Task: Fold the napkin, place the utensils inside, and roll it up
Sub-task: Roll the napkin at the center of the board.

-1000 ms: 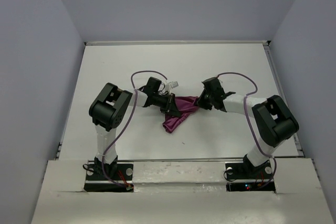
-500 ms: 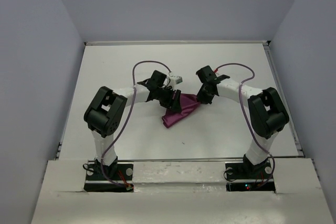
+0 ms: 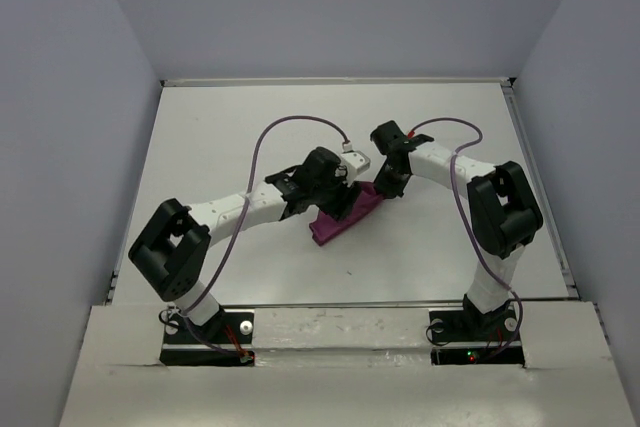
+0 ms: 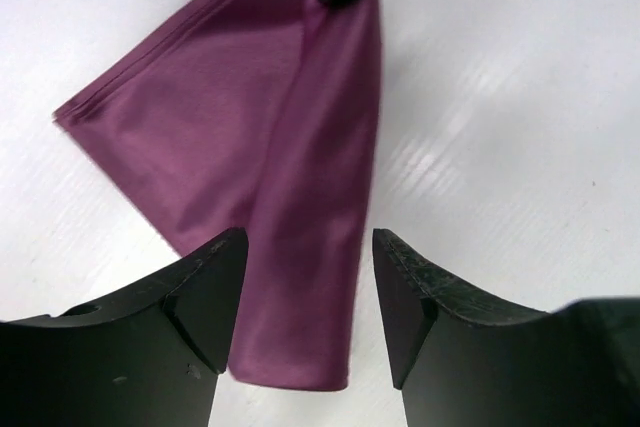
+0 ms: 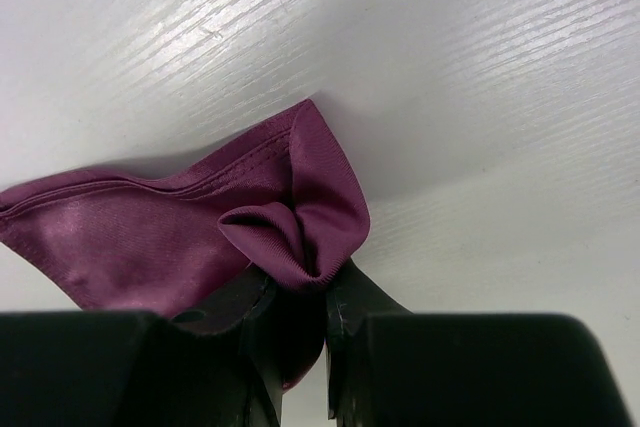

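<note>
Plum-purple napkin [image 3: 338,219] folded into a long, narrow wedge, lying near the middle of the white tabletop [image 3: 220,127], slanting from near-left to far-right. Plain cloth, smooth, with a soft satin sheen. In the left wrist view [image 4: 260,147], several thin layered edges stacked along one side and meeting in a sharp corner at the left; the near end squared off and flat. In the right wrist view [image 5: 150,237], a stitched hem along the upper edge and the far-right end bunched into a small rounded pucker.

Right gripper [image 5: 300,297] narrowed onto that pucker, cloth pinched between slim black fingers; seen from above [image 3: 385,187] at the far-right tip of the napkin.

Left gripper [image 4: 308,257] over the near part of the cloth, jaws spread wide, blunt black wedge-shaped fingertips [image 4: 215,287] on either side of the strip; contact with the cloth hard to tell.

Tabletop glossy, faintly streaked like wood grain. Thin purple cables [image 3: 290,125] arching above both white-and-black arms.
</note>
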Action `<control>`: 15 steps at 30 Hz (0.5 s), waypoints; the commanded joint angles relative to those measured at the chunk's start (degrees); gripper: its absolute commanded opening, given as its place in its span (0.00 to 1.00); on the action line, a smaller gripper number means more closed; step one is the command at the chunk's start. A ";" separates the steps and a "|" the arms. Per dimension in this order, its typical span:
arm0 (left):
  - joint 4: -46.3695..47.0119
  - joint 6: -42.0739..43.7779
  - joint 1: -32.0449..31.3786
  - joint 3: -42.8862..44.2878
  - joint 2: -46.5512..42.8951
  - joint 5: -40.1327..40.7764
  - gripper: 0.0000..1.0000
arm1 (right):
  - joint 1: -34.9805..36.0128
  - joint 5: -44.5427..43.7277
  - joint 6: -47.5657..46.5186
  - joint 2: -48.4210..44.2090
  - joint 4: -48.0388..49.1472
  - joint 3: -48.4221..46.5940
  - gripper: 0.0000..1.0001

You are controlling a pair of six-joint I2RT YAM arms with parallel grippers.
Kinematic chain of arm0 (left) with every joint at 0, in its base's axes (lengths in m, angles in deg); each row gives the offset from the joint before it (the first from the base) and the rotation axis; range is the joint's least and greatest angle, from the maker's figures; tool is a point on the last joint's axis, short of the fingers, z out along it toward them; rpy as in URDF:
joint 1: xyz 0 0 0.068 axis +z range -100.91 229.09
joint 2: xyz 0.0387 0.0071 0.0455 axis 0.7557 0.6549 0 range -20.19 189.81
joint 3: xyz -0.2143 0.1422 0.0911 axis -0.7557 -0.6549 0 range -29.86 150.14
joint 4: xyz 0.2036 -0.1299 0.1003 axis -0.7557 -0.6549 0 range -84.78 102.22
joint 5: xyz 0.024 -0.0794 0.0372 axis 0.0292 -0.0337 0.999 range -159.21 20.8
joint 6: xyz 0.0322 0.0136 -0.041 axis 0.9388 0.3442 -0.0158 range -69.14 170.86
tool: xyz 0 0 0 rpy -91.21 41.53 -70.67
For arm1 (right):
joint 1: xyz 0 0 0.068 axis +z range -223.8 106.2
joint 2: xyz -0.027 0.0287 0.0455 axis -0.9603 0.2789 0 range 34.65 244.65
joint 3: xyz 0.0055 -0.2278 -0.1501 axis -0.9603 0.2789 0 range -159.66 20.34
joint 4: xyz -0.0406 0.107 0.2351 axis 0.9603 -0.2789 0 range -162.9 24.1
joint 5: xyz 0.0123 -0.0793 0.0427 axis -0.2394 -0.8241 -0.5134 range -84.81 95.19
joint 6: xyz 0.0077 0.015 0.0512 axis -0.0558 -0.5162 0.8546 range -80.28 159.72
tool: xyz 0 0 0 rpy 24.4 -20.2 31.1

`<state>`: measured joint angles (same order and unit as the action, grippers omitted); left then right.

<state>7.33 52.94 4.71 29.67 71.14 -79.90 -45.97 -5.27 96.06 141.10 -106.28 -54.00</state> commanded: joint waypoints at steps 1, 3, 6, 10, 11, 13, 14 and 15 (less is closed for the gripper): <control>4.44 1.78 -4.48 -1.87 -1.60 6.13 0.65 | 0.29 0.26 0.97 -0.37 -1.72 -2.91 0.01; 6.29 1.78 -5.80 -2.31 -1.07 7.53 0.66 | 0.29 0.26 0.97 -0.46 -1.72 -3.00 0.01; 7.78 1.87 -7.56 -2.84 0.42 8.50 0.67 | 0.29 0.18 0.97 -0.63 -1.63 -3.00 0.01; 9.36 0.82 -8.53 -3.19 3.24 9.81 0.67 | 0.29 0.61 1.06 -0.55 -0.93 -2.73 0.01; 10.15 0.55 -8.96 -3.45 3.42 12.08 0.67 | 0.29 0.79 1.14 -0.55 -0.75 -2.47 0.01; 10.95 0.29 -9.23 -3.63 4.29 13.24 0.67 | 0.29 0.97 1.23 -0.55 -0.40 -2.38 0.01; 11.04 0.29 -9.49 -3.45 4.64 14.20 0.67 | 0.29 0.97 1.23 -0.46 -0.40 -2.38 0.01; 11.12 0.46 -9.67 -3.54 5.26 14.48 0.67 | 0.29 0.97 1.23 -0.37 -0.31 -2.30 0.01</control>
<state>14.72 53.40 -4.19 26.72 75.75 -69.63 -45.97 -4.94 96.30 141.10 -106.96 -54.24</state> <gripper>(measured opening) 0.670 0.196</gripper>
